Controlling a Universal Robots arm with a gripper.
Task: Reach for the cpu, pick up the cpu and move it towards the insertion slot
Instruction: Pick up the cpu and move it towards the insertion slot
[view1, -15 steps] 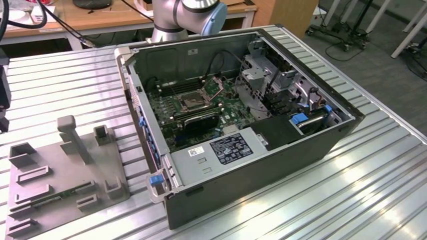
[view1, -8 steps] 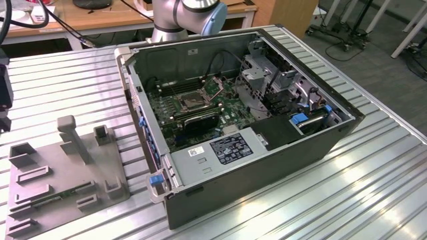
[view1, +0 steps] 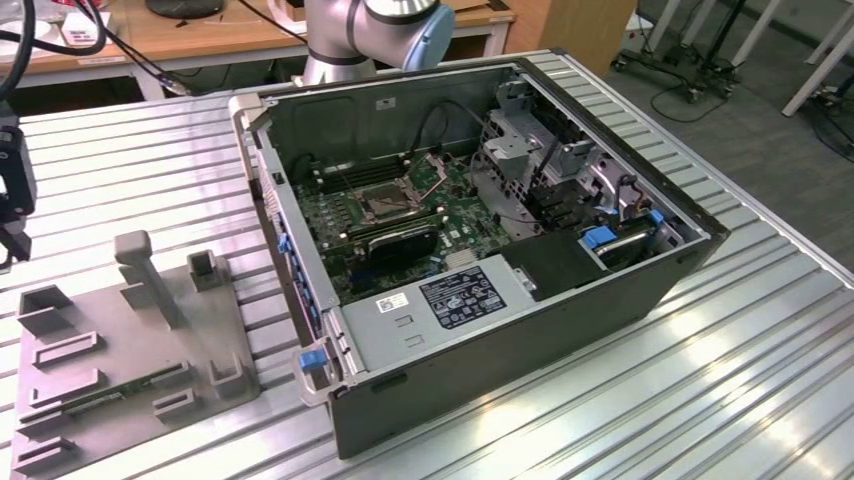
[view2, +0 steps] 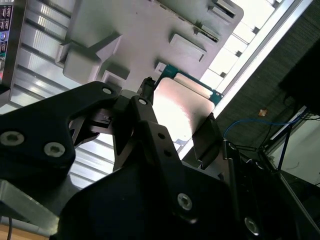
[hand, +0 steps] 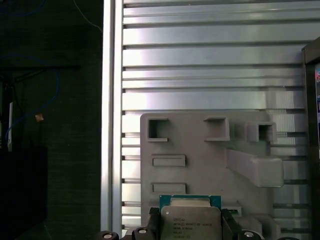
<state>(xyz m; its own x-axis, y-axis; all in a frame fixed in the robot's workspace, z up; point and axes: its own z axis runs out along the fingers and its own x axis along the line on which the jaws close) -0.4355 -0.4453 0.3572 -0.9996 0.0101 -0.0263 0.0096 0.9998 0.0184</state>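
The cpu (view2: 180, 107) is a flat square chip with a pale metallic top and a green rim. My gripper (view2: 177, 114) is shut on it, one black finger on each of two opposite edges. The first wrist view also has the cpu (hand: 190, 222) between the fingers (hand: 155, 222), held above the grey plastic tray (hand: 200, 165). In the exterior view the gripper (view1: 11, 215) hangs at the far left, above the table and the tray (view1: 120, 340). The insertion slot (view1: 380, 200), a shiny metal frame with a dark centre, sits on the green motherboard inside the open computer case (view1: 507, 330), near the exterior view's middle.
The tray carries raised posts (view1: 140, 265), several recesses and a long green memory strip (view1: 120, 390). The case wall (view1: 274, 220) stands between tray and motherboard. The ribbed metal table (view1: 120, 150) ends at an edge (hand: 112, 125) close to the tray.
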